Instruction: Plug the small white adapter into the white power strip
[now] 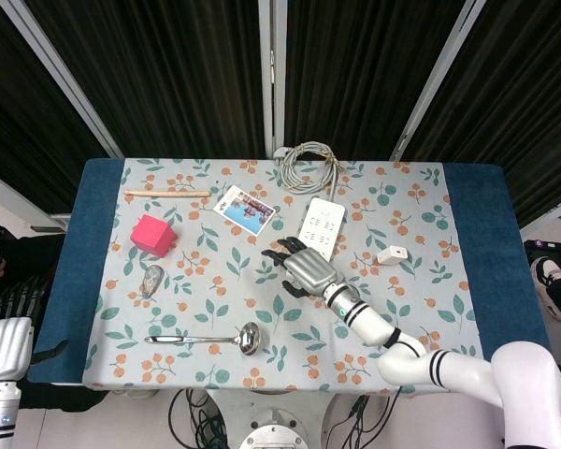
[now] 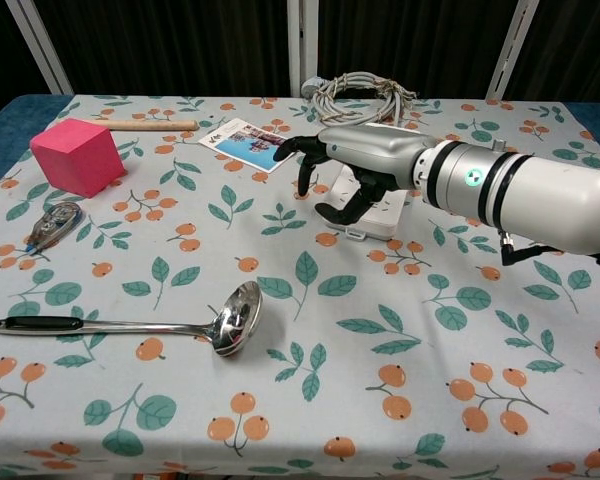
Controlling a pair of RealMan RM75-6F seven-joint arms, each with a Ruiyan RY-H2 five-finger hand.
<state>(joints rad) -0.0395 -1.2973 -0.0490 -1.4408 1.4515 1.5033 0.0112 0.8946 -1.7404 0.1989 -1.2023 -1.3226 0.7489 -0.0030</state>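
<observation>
The white power strip (image 1: 323, 221) lies flat at the table's middle back, its cable coiled (image 1: 309, 165) behind it. In the head view the small white adapter (image 1: 391, 253) rests alone on the cloth to the strip's right; the chest view hides it behind my right forearm. My right hand (image 1: 304, 269) hovers over the strip's near end (image 2: 378, 216), fingers spread and slightly curled, holding nothing. It shows in the chest view as well (image 2: 352, 165). My left hand (image 1: 7, 339) hangs off the table's near left corner, fingers extended and empty.
A pink cube (image 1: 153, 235), a wooden stick (image 1: 166, 194) and a photo card (image 1: 244, 209) lie on the left half. A small tape dispenser (image 1: 152, 278) and a metal ladle (image 1: 206, 338) sit nearer the front edge. Blue cloth borders both table ends.
</observation>
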